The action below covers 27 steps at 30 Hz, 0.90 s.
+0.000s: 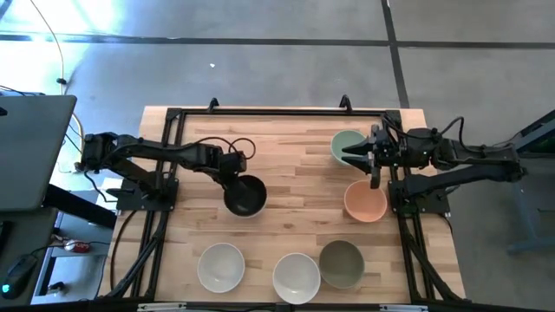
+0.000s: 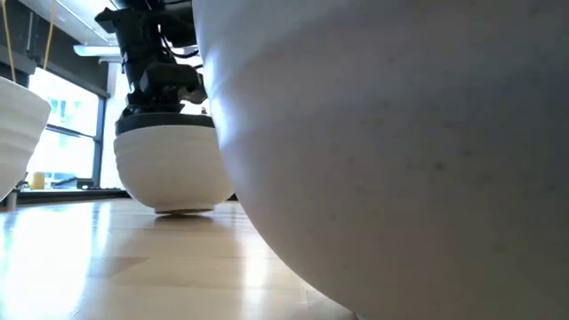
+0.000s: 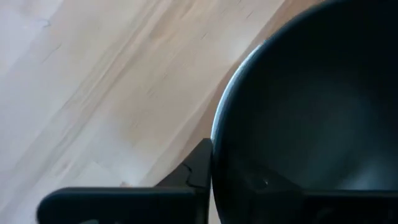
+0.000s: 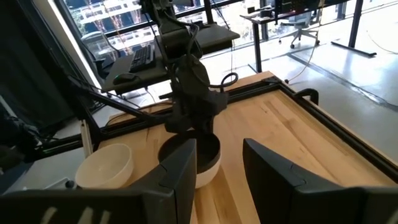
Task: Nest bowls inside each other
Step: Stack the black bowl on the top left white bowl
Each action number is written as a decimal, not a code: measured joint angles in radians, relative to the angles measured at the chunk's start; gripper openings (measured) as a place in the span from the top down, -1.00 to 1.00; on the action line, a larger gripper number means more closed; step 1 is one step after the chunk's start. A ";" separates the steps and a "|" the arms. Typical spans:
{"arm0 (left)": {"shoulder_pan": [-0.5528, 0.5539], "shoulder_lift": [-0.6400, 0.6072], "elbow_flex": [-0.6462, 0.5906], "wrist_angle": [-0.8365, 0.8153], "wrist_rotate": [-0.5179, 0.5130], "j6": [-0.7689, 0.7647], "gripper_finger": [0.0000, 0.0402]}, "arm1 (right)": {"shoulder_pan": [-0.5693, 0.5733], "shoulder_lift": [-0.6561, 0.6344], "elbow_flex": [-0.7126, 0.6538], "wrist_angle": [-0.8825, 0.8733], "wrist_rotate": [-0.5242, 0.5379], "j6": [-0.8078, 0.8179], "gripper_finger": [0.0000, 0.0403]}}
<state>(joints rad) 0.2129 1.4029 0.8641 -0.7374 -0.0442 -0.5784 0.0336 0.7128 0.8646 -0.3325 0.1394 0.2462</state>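
The black bowl [image 1: 247, 198] sits left of the table's middle, nested in a white bowl [image 2: 169, 169] that stands on the wood. My left gripper [image 1: 234, 170] points down at its far-left rim. Two white bowls [image 1: 220, 266] [image 1: 297, 277] and an olive-grey bowl [image 1: 341, 263] stand along the near edge. A peach-orange bowl [image 1: 365, 201] stands at the right, with a mint green bowl [image 1: 345, 143] beyond it. My right gripper [image 4: 217, 180] hangs open and level, high above the mint bowl, holding nothing. My left gripper straddles the black bowl's rim [image 3: 217, 134] on its far-left side, coming from above and pointing down. One finger [image 3: 198, 167] lies against the outside of the wall; the other is inside, lost in the dark. The bowl stays upright in the white bowl on the table.
Black frame rails [image 1: 260, 113] run along the table's far edge and down both sides. One near white bowl [image 2: 400, 160] fills most of the low view. Bare wood [image 1: 303, 199] lies between the black bowl and the peach-orange one.
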 joint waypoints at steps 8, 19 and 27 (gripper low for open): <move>-0.006 -0.067 0.002 0.006 0.000 -0.038 0.43 | 0.002 0.000 0.000 -0.001 0.000 -0.010 0.38; -0.004 -0.109 0.025 -0.075 0.003 -0.066 0.17 | 0.000 0.000 0.000 -0.003 0.000 -0.018 0.38; -0.004 -0.109 0.023 -0.145 0.055 -0.066 0.09 | 0.000 0.000 0.000 -0.005 0.000 -0.010 0.38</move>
<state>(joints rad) 0.2089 1.2938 0.8866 -0.8824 0.0111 -0.6441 0.0334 0.7128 0.8646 -0.3371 0.1394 0.2363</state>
